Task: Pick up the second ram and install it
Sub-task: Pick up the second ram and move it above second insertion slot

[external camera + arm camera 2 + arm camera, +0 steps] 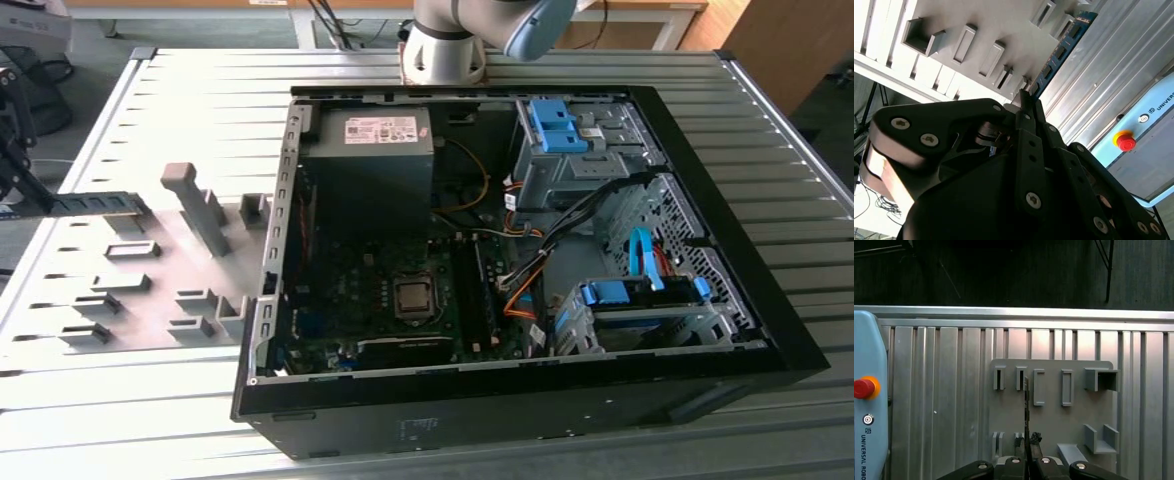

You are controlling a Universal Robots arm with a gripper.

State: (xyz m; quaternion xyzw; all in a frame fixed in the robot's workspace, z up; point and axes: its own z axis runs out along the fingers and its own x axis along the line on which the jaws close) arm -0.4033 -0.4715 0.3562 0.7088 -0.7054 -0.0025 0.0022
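Fixture plate point(1054, 410) sits under the gripper point(1027, 442), which clamps the second ram point(1026, 400); raised blocks point(1099, 379) dot the plate, narrow lanes between; ribbed worktop point(944, 405) bare between plate and pendant point(869, 405); open computer case point(534, 410) walls off the exterior view's right; inside it, power supply point(367, 165), drive cages point(641, 310) and cables point(527, 275) crowd the motherboard point(340, 285); case top open
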